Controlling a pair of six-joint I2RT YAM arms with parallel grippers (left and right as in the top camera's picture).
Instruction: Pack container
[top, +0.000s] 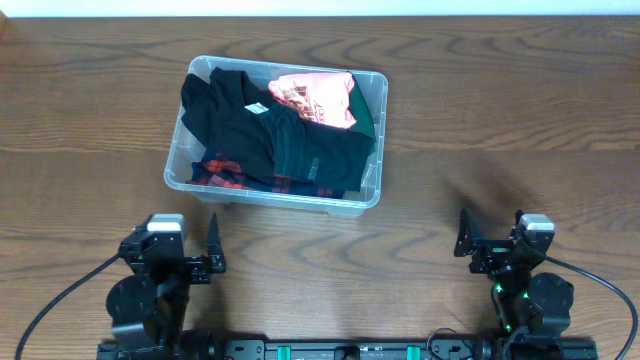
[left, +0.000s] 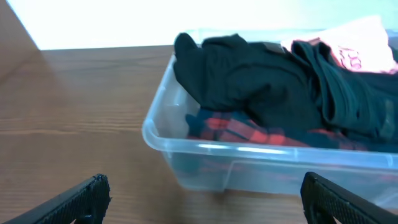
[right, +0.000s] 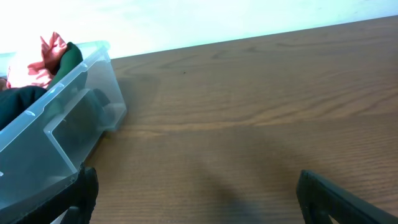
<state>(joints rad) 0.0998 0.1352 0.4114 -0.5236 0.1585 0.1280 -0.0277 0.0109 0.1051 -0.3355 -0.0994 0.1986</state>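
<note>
The left gripper (left: 202, 186) stands with its two black fingers spread wide and nothing between them, well above the table at the near edge. The right gripper (right: 196, 183) stands the same way: jaws wide apart, holding nothing.

Straight ahead of the left gripper, near it, is the large clear rectangular plastic container (top: 270, 198) with a rounded rim. From the right gripper it lies ahead and well off to the left, with only its end wall showing in the right wrist view. Its long axis runs across the table from side to side, slightly skewed, so its near long wall faces the left arm. The left arm is plainly the nearer of the two.

Inside, a crumpled black cloth garment (top: 235, 110) covers most of the pile and humps above the rim at the far left corner. A pale pink printed fabric piece (top: 318, 98) sits on top at the far right, beside a dark green cloth (top: 366, 118). Red and dark plaid fabric (top: 222, 172) shows along the near wall.

The brown wooden table (top: 500, 120) shows no loose items, so the packing looks finished or nearly so
</note>
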